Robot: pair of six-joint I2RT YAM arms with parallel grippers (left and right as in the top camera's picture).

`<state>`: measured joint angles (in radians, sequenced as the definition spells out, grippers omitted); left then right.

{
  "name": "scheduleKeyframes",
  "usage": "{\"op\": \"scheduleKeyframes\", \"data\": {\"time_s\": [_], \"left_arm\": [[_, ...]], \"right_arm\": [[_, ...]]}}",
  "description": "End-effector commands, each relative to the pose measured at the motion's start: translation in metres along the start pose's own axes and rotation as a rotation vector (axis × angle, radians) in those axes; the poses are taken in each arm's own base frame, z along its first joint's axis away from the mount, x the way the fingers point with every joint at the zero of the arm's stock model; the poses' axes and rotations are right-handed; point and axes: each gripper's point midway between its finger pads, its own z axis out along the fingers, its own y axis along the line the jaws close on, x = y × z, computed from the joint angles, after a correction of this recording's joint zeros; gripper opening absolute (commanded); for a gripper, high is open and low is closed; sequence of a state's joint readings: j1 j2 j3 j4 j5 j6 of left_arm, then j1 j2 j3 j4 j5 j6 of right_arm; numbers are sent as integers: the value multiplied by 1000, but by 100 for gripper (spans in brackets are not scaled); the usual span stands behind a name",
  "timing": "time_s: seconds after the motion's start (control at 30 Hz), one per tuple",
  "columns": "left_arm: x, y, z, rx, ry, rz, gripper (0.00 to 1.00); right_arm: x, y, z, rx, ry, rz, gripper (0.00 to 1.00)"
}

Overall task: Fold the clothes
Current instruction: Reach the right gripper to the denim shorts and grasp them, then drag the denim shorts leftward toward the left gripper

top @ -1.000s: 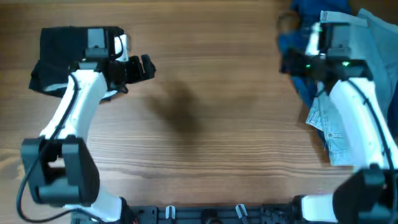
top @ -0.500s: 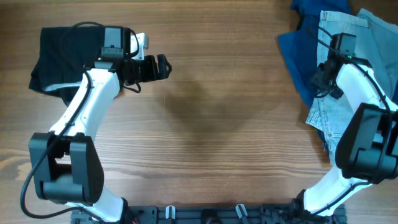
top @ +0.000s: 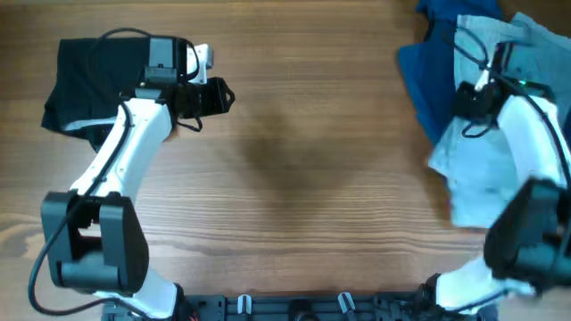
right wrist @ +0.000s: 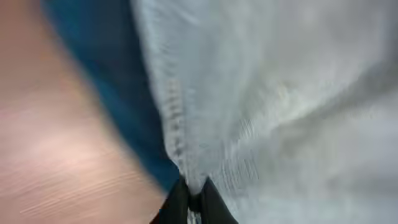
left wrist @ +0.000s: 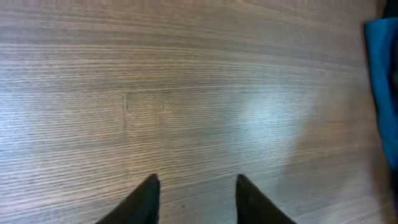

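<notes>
The pale-blue denim shorts [top: 486,169] lie at the table's right, partly over a dark blue garment [top: 426,76]. My right gripper [top: 467,105] is shut on the shorts' stitched left edge [right wrist: 177,134], and the cloth bunches between the fingertips [right wrist: 205,199]. The dark blue garment [right wrist: 115,81] shows just left of that edge. A black, white-trimmed garment [top: 89,80] lies folded at the far left. My left gripper [top: 219,96] hovers just right of it over bare wood. Its fingers [left wrist: 143,199] stand apart with nothing between them.
The wooden table [top: 294,178] runs between the two arms. The dark blue garment [left wrist: 382,74] shows at the right edge of the left wrist view. Both arm bases sit along the table's front edge.
My right gripper has come down onto the shorts' left edge and shut on it, and the cloth has shifted. My left gripper swung right off the black garment and its jaws have narrowed.
</notes>
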<state>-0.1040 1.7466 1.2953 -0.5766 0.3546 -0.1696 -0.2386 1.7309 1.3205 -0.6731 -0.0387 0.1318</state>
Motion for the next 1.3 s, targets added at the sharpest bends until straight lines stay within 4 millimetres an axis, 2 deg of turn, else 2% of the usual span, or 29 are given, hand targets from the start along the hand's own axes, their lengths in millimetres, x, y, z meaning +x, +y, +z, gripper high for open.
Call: {"op": "scheduleKeyframes", "data": {"time_s": [0.0,0.03,0.1,0.13,0.2,0.27,0.37,0.47,0.57,0.7,0.73,0.83,0.9,0.97,1.03,1.07,1.13,1.2,1.23,1.27], "left_arm": [[-38,-40,-67,65,-195,87,38],[-45,-49,-88,79,-253,109,39],[-51,-63,-121,99,-334,140,41],[-52,-70,-139,108,-371,155,41],[-50,-74,-151,112,-391,163,41],[-44,-73,-151,107,-369,155,39],[-32,-66,-142,88,-305,129,36],[-13,-68,-134,95,-225,124,32],[20,-104,-128,225,-118,333,41],[46,-145,-112,296,-65,528,53],[52,-151,-103,300,-43,578,55],[55,-144,-74,267,12,591,56],[60,-135,-50,255,69,571,52],[57,-121,-36,185,84,563,41],[53,-116,-34,147,71,566,24],[51,-117,-34,149,60,570,7],[46,-118,-34,148,42,568,4],[35,-117,-35,143,6,502,4],[29,-115,-35,142,-11,463,4],[26,-113,-36,139,-21,454,4]], "right_arm": [[-32,117,-126,-352,-279,-255,4],[-24,146,-149,-407,-318,-312,4],[-9,191,-166,-496,-335,-361,4],[1,223,-171,-559,-335,-389,4],[12,256,-172,-623,-326,-402,4],[24,288,-171,-683,-315,-411,4],[30,303,-178,-735,-315,-410,4],[33,307,-178,-746,-312,-418,4],[37,310,-167,-747,-282,-422,4],[44,315,-158,-771,-238,-425,4],[44,315,-159,-772,-240,-425,4],[45,317,-160,-783,-235,-428,4],[45,317,-160,-782,-236,-429,4],[45,317,-160,-782,-239,-434,4],[45,317,-160,-781,-240,-437,4],[45,317,-160,-781,-239,-437,4],[45,313,-157,-764,-233,-433,4],[32,294,-145,-672,-248,-392,4],[23,276,-137,-630,-243,-357,38],[19,264,-133,-626,-220,-334,54]]}}
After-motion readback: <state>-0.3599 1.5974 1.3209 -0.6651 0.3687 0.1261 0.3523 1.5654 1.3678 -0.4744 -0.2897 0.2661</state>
